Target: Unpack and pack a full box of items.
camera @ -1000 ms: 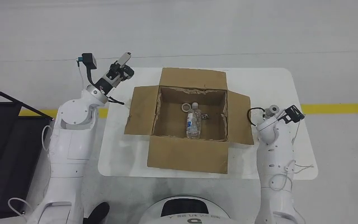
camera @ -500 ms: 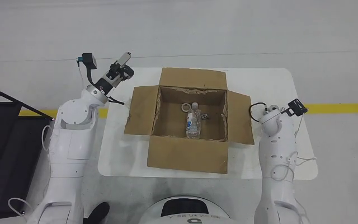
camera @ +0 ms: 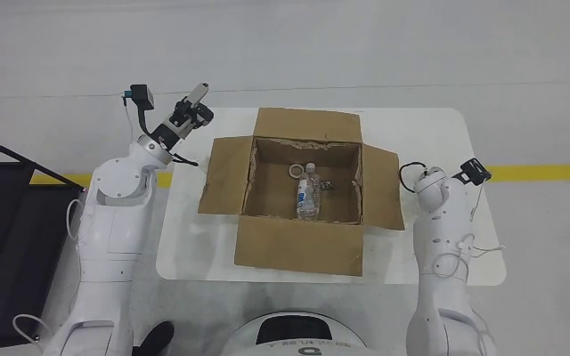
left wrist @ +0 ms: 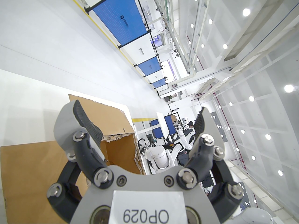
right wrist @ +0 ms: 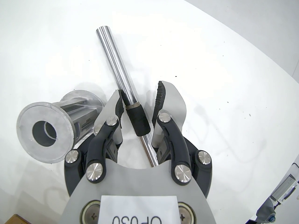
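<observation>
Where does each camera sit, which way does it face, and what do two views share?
Top view: above the arms, looking straight down at the table and the open cardboard box; both arms show.
Left wrist view: on the left wrist, facing over the box into the hall; the open left gripper shows.
Right wrist view: on the right wrist, facing down at the table; the open right gripper straddles a metal rod.
Shared: top and left wrist views both show the box.
</observation>
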Available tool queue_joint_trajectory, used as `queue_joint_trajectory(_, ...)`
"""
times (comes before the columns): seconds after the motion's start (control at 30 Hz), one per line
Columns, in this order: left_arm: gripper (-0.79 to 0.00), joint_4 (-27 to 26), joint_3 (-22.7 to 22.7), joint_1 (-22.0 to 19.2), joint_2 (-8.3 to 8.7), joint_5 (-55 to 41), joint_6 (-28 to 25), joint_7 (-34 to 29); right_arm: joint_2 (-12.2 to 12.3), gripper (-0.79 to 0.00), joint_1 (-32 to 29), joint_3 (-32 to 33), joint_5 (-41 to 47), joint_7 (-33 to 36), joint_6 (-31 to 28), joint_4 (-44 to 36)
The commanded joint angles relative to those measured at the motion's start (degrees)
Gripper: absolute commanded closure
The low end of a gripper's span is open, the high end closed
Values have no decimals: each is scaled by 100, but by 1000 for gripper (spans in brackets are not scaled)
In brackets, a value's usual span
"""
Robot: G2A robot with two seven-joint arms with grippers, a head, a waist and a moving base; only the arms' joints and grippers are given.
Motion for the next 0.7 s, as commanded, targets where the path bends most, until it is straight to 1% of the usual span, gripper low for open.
queue_joint_trajectory(0.0, -785, 2, 0, -1, 0, -4, 1, 0, -4, -252, -1, -48, 0, 1, -51, 50)
queue_joint_trajectory(0.27, -785, 2, 0, -1, 0, -4, 1, 0, -14, -259, -207, -85, 153, 28, -178, -218)
queue_joint_trajectory(0.57, -785, 2, 0, -1, 0, -4, 1, 0, -20, -234, -456, -156, 315, 165, -418, -578)
queue_joint_trajectory(0.67, -785, 2, 0, -1, 0, -4, 1, 0, -23, -209, -459, -195, 321, 198, -402, -567)
